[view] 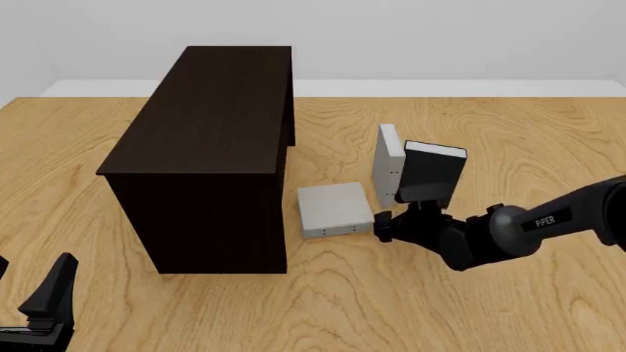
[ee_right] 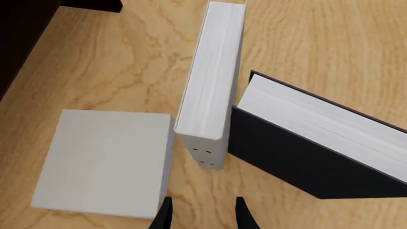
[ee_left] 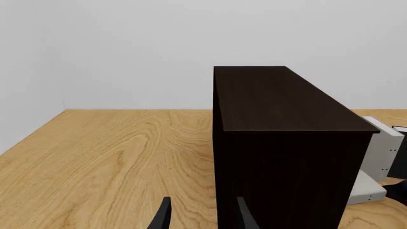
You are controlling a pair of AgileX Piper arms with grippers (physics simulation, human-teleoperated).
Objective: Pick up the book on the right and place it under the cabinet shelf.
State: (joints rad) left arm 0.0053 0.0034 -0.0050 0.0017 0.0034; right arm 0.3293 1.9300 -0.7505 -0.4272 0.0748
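Observation:
Two pale grey books are alike. One stands upright [view: 388, 163] on its edge, dotted spine toward me, and is the right one of the pair; it also shows in the right wrist view [ee_right: 213, 81]. The other lies flat [view: 333, 209] to its left. My right gripper [view: 383, 224] is open and empty, low over the table just in front of the upright book's spine, between the two grey books [ee_right: 202, 217]. The dark brown cabinet [view: 210, 125] stands at the left. My left gripper [view: 29, 282] is open and empty near the front left, facing the cabinet's end [ee_left: 279, 100].
A black-covered book [view: 430, 176] with white pages leans against the upright grey book's right side; it also shows in the right wrist view [ee_right: 305, 152]. The wooden table [view: 509, 125] runs to a white back wall.

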